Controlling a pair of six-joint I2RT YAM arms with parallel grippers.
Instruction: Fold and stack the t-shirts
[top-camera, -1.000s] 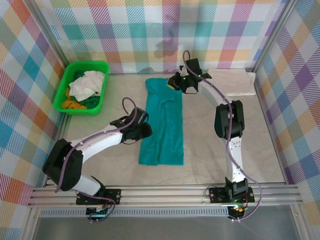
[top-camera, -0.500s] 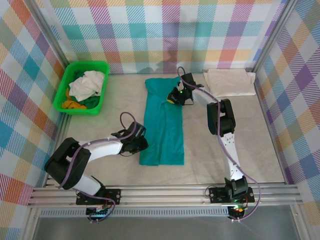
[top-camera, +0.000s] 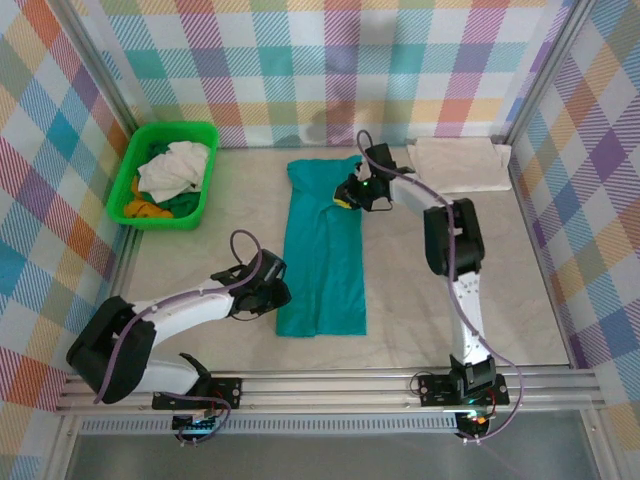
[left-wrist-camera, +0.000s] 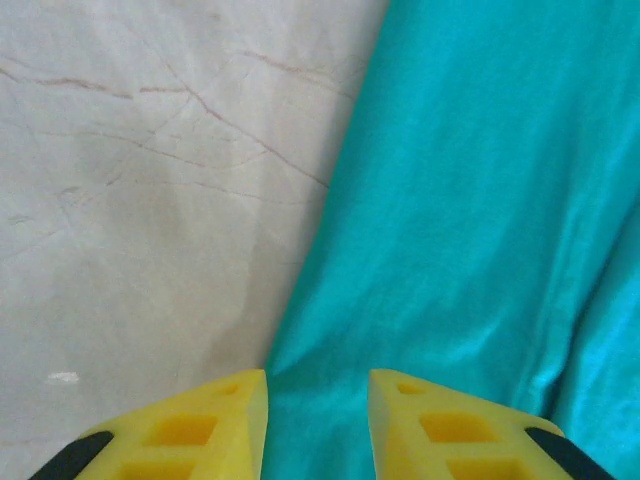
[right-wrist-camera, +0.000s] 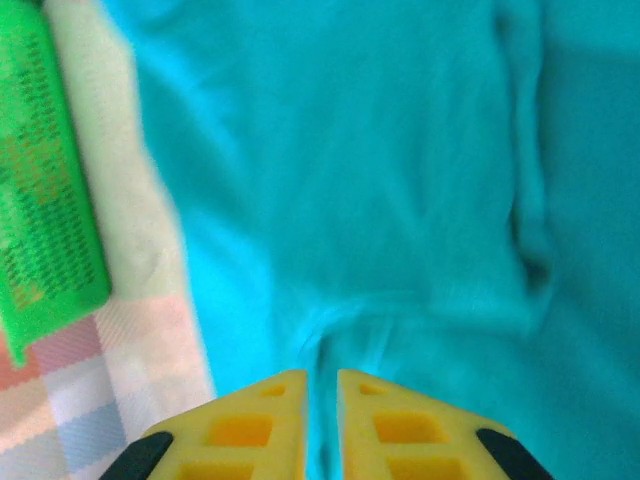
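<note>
Left pincer (top-camera: 282, 298): released. In your left wrist view (left-wrist-camera: 318, 385) the yellow fingers stand apart, with the shirt's long edge running into the gap between them.
Right pincer (top-camera: 347, 197): slightly open, by the look of it. Only a narrow slit shows between the fingers (right-wrist-camera: 322, 385), and a pucker of teal cloth runs into it.
Teal t-shirt (top-camera: 325, 260): a long, narrow strip on the surface (top-camera: 200, 260), stretching from your right pincer at its far end to your left pincer at its near corner.
Cream t-shirt (top-camera: 460, 163): folded flat, just beyond the right pincer's outer side and apart from it.
Basket (top-camera: 175, 127): well beyond the left pincer on its outer side. It holds a white shirt (top-camera: 175, 168) on top, with an orange one (top-camera: 140, 210) and a green one (top-camera: 185, 203) underneath, all crumpled.
Risk, uneven lift: if one pincer holds and the other does not, raising them would probably drag the strip askew and undo the lengthwise fold.
Risk, partial grab: your left fingers straddle only the edge, so closing there may catch the top layer alone and peel it open.
Risk, bunching: the pucker at your right pincer could set as a crease in the next fold.
Risk, neighbour: a wide right-hand swing could brush the cream shirt.
</note>
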